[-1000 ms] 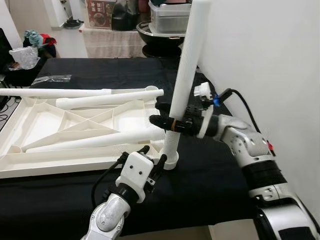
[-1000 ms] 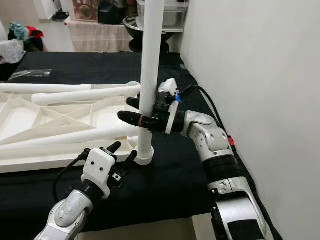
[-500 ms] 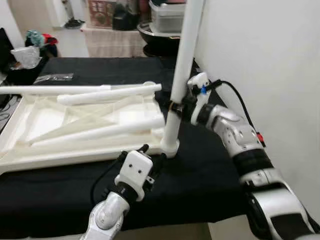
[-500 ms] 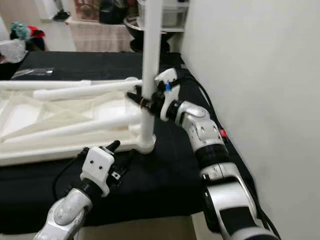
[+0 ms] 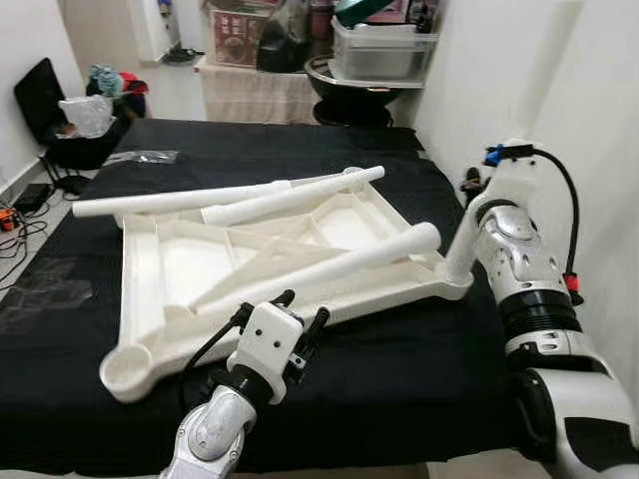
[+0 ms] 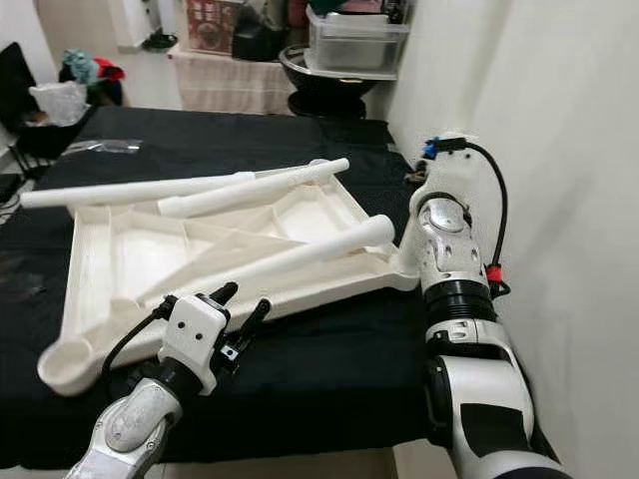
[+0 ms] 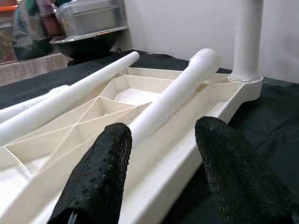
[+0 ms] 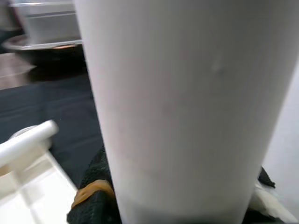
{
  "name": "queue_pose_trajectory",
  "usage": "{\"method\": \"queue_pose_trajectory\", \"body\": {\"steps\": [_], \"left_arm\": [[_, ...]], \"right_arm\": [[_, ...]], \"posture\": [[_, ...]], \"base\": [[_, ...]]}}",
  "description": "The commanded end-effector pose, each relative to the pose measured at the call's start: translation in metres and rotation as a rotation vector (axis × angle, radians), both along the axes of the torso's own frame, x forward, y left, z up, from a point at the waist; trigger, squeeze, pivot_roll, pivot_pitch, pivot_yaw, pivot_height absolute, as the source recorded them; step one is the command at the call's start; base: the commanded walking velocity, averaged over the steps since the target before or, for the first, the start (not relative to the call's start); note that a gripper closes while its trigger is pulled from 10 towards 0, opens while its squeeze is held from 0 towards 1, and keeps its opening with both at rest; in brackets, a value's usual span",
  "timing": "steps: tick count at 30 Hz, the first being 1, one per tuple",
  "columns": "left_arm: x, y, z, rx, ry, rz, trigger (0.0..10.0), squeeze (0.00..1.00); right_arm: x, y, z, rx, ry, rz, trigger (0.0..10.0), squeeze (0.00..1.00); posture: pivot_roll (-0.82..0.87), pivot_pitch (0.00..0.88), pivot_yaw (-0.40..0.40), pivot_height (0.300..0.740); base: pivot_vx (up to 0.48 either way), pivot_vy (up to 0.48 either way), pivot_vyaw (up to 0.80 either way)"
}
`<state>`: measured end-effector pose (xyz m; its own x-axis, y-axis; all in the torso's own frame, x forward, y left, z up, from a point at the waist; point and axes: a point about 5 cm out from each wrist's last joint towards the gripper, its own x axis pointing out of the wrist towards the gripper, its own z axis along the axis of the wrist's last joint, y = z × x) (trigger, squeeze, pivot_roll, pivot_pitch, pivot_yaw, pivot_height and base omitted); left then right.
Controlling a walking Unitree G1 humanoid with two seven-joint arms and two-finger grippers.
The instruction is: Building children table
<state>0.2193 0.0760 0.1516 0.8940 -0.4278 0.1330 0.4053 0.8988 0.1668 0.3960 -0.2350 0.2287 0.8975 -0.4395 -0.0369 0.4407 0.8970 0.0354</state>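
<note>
Tabletop (image 5: 190, 269), white, ribbed and probably light but stiff, lay upside down on the black desk (image 5: 419, 369), the right tool (image 8: 100, 196) clamped on its upright far-right leg (image 7: 246, 39), the left tool (image 7: 161, 179) open and empty near its front edge.

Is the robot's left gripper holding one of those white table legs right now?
No. The left gripper is open, its black fingers apart just short of the white plastic table leg lying on the upturned tabletop.
</note>
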Motion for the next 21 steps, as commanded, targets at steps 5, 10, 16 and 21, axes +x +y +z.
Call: {"method": "queue_pose_trajectory", "body": {"steps": [5, 10, 16, 21], "left_arm": [[0.0, -0.001, -0.003, 0.002, 0.009, -0.005, 10.0, 0.0], [0.0, -0.001, -0.003, 0.001, 0.01, -0.003, 10.0, 0.0], [-0.001, -0.001, -0.003, 0.0, 0.014, 0.0, 10.0, 0.0], [-0.001, -0.001, -0.003, -0.002, 0.016, 0.0, 10.0, 0.0]], "right_arm": [[0.003, 0.018, -0.023, 0.048, 0.116, 0.044, 10.0, 1.0], [0.004, 0.025, -0.019, 0.04, 0.097, 0.055, 10.0, 1.0], [0.002, 0.026, -0.017, 0.039, 0.107, 0.016, 10.0, 0.0], [-0.011, 0.033, -0.03, 0.046, 0.167, 0.069, 10.0, 0.0]], "posture": [[0.03, 0.004, -0.073, 0.74], [0.03, 0.004, -0.073, 0.74], [0.03, 0.014, -0.073, 0.74], [0.03, 0.019, -0.072, 0.74]], "base": [[0.0, 0.0, 0.0], [0.0, 0.0, 0.0], [0.0, 0.0, 0.0], [0.0, 0.0, 0.0]]}}
